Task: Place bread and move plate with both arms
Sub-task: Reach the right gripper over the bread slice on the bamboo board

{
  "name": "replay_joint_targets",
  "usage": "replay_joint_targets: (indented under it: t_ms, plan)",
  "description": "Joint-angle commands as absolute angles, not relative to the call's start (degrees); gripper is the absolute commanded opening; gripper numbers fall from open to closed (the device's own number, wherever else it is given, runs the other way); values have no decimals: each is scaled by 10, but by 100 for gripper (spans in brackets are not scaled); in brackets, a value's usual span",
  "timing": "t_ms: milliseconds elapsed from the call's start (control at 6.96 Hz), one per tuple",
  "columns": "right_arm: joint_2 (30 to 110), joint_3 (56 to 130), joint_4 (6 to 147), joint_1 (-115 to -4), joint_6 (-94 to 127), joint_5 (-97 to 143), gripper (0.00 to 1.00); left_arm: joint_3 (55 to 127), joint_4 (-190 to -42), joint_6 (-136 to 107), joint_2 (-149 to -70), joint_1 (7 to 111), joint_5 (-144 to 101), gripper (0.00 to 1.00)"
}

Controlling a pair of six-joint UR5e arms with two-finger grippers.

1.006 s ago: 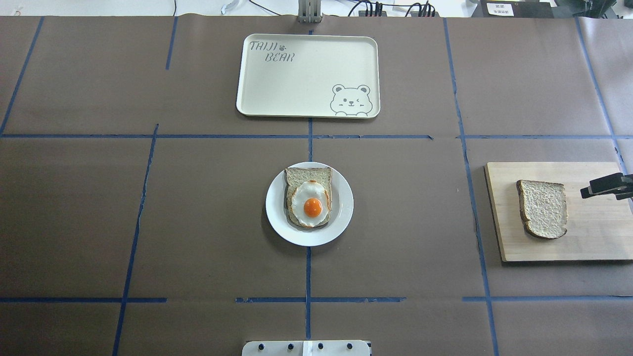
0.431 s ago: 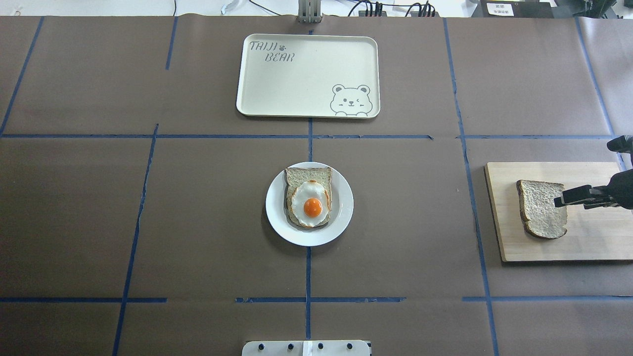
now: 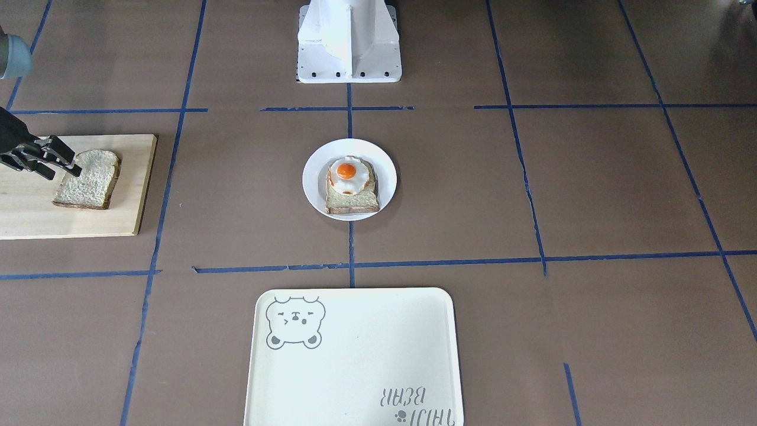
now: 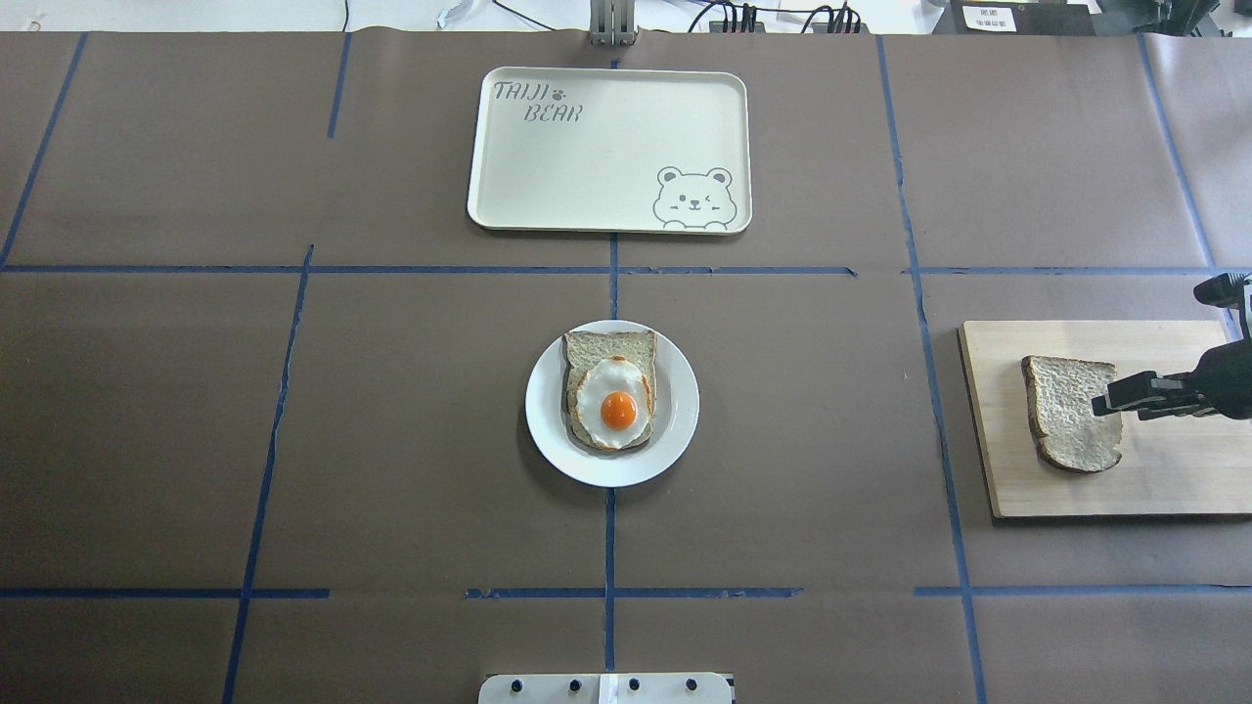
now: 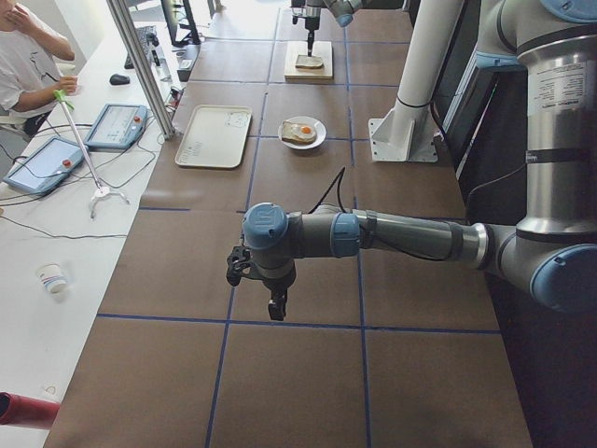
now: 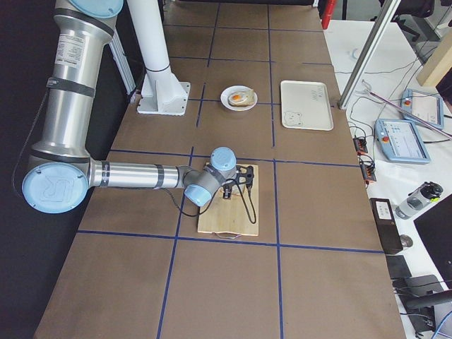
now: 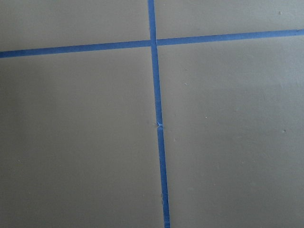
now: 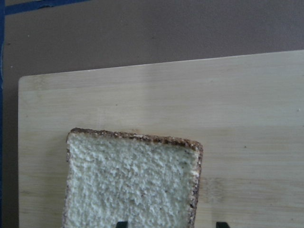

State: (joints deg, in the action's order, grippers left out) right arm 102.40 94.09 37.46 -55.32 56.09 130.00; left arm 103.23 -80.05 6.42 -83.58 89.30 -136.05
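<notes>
The bread (image 4: 1071, 425) lies flat on a wooden board (image 4: 1174, 479) at the right side of the table. It also shows in the front view (image 3: 86, 180) and the right wrist view (image 8: 128, 185). My right gripper (image 4: 1110, 401) is open and hovers over the bread's right edge, holding nothing; it also shows in the front view (image 3: 68, 163). The white plate (image 4: 680, 411) sits at the table's centre and carries a toast slice with a fried egg (image 4: 611, 401). My left gripper (image 5: 277, 313) shows only in the left side view, above bare table; it is open.
A cream tray with a bear drawing (image 4: 587, 166) lies beyond the plate at the far middle of the table. Blue tape lines cross the brown table cover. The white robot base (image 3: 349, 41) stands at the near edge.
My right gripper has moved left across the board, from its right end to the bread's right edge. The bread, plate and tray have not moved.
</notes>
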Motion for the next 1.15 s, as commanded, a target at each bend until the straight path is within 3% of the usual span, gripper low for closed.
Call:
replay_joint_targets:
  t_ms: [0, 1006]
  plan:
    - [1024, 938, 378, -552, 562, 1299, 69, 1034, -800, 64, -836, 893, -1361, 100]
    - [1022, 934, 382, -543, 596, 1299, 59, 1034, -800, 64, -836, 894, -1361, 100]
